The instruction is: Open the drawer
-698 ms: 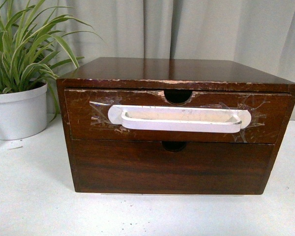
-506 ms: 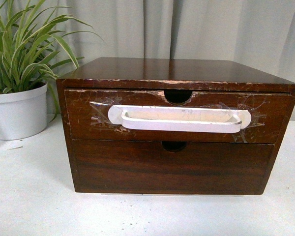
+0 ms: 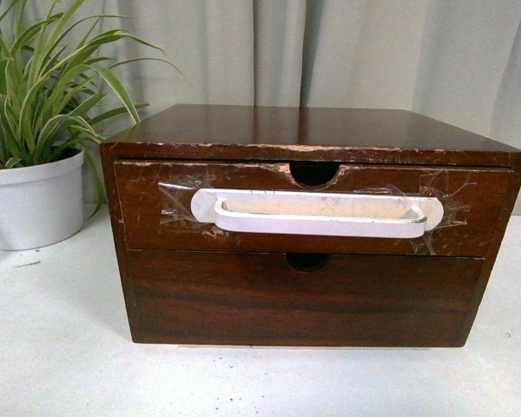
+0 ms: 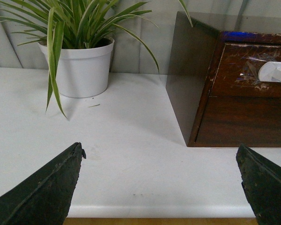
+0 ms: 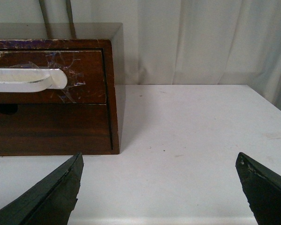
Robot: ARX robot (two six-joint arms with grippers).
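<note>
The drawer (image 3: 156, 221) is the upper one of a dark brown wooden cabinet (image 3: 313, 122) standing in the middle of the white table. Its scuffed front carries a long white handle (image 3: 317, 213) held by clear tape, with a half-round notch (image 3: 314, 172) at the top edge. It sits shut, flush with the cabinet. Neither arm shows in the front view. My left gripper (image 4: 159, 187) is open and empty over the table's near edge, left of the cabinet, with the drawer's left end (image 4: 246, 70) ahead. My right gripper (image 5: 159, 190) is open and empty, right of the cabinet, with the handle's right end (image 5: 33, 79) ahead.
A plain lower drawer front (image 3: 304, 300) without a handle sits under the upper one. A green plant in a white pot (image 3: 30, 200) stands at the left, also in the left wrist view (image 4: 77, 68). A grey curtain (image 3: 330, 52) hangs behind. Bare white table (image 5: 192, 126) lies right of the cabinet.
The whole scene sits a few pixels lower in the front view than before. The drawer has not moved relative to the cabinet.
</note>
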